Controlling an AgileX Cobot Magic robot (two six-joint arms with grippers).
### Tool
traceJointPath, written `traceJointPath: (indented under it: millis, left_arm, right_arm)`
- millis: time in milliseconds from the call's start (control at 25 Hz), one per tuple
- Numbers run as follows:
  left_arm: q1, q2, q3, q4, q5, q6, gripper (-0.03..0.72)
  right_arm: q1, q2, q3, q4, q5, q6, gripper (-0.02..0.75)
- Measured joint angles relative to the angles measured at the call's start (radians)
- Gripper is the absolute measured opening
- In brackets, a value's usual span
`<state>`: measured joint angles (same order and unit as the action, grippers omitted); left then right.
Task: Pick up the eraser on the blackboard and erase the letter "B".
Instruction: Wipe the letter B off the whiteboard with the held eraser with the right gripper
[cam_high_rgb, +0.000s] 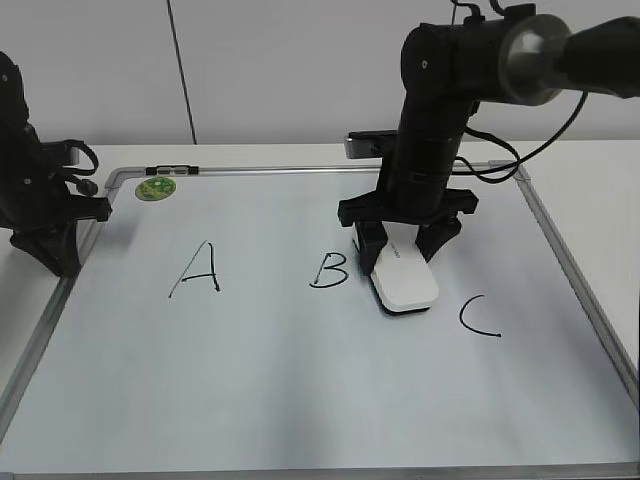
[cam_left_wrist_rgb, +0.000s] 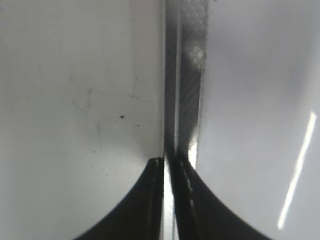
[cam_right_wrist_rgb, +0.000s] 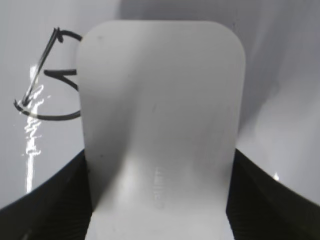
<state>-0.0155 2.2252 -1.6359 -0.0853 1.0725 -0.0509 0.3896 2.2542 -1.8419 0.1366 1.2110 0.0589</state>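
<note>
The blackboard is a white board with a silver frame, lying flat. The black letter "B" sits mid-board between "A" and "C". The white eraser lies just right of the "B". My right gripper straddles the eraser's far end, its fingers against both sides. In the right wrist view the eraser fills the space between the fingers, with part of the "B" at its left. My left gripper rests shut at the board's left edge, over the frame.
A round green magnet sits at the board's far left corner, next to a black clip on the top frame. A white wall stands behind the table. A cable hangs from the right arm above the board's right side.
</note>
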Motion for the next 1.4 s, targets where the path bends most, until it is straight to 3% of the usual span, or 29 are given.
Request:
traceJointPath:
  millis: [480,1400]
  left_arm:
    - [0.0,0.0,0.0,0.0,0.002,0.0,0.038]
    - [0.0,0.0,0.0,0.0,0.002,0.0,0.038]
  right_arm:
    - [0.0,0.081,-0.147,0.005,0.003,0.0,0.53]
    - [0.006,0.132,-0.176,0.041,0.024,-0.007,0.529]
